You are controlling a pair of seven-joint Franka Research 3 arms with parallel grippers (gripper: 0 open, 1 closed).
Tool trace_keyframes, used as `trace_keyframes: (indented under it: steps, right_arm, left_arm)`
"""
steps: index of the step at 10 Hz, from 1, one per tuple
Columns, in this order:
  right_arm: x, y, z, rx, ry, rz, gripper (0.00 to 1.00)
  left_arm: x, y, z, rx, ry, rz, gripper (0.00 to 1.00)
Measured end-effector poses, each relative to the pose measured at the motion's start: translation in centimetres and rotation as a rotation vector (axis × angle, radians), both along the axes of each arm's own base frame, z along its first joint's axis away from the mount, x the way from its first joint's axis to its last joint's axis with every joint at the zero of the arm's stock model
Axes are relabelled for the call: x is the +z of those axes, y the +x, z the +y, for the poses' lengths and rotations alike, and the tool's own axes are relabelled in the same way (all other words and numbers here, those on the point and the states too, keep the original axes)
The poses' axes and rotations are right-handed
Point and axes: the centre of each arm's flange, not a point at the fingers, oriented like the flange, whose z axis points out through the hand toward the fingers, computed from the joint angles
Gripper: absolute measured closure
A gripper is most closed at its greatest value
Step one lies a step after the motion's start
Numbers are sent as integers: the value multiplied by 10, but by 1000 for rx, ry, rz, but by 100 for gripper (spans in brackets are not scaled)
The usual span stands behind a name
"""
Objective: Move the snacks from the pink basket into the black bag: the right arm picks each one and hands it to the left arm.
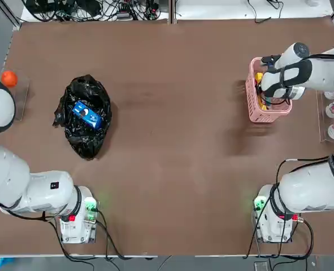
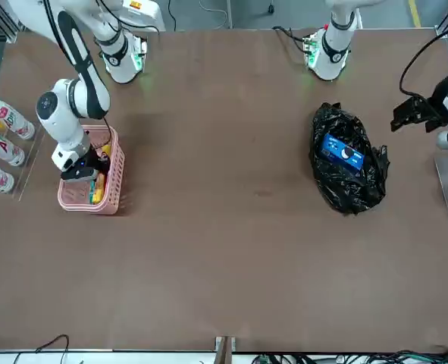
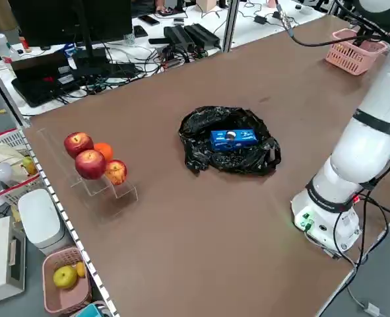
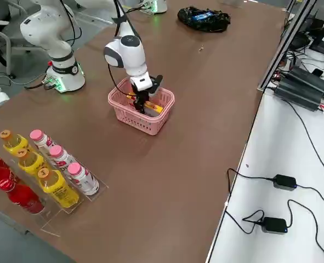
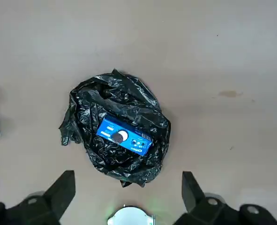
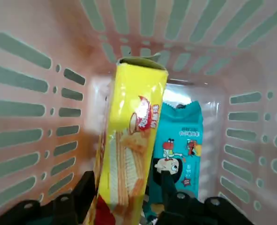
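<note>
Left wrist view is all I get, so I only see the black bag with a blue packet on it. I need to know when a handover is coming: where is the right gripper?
Observer: The right gripper is down inside the pink basket.
Operator: Is it on a snack?
Observer: Its fingers stand on either side of the yellow packet, which stands on edge.
Operator: What else is in there?
Observer: A teal packet lies flat beside the yellow one.

Robotics lab; cable-strewn benches [image 3: 155, 39]
</note>
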Motion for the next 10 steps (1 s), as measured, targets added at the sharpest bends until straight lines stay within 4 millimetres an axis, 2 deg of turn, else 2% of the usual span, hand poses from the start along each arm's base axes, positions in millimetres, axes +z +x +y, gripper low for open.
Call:
trace_keyframes:
  steps: [4,6,7,10]
  right_arm:
    - [-8,0,3,7,-2,2,41]
    - [-9,-1,4,7,-2,2,50]
    - [-9,-1,4,6,-2,3,59]
    - [-9,-1,4,7,-2,3,69]
  left_arm:
    - [0,0,-3,-6,0,-3,0]
    - [0,0,-4,-8,0,-3,0]
    - [0,0,-4,-9,0,-3,0]
    - [0,0,-5,-10,0,-3,0]
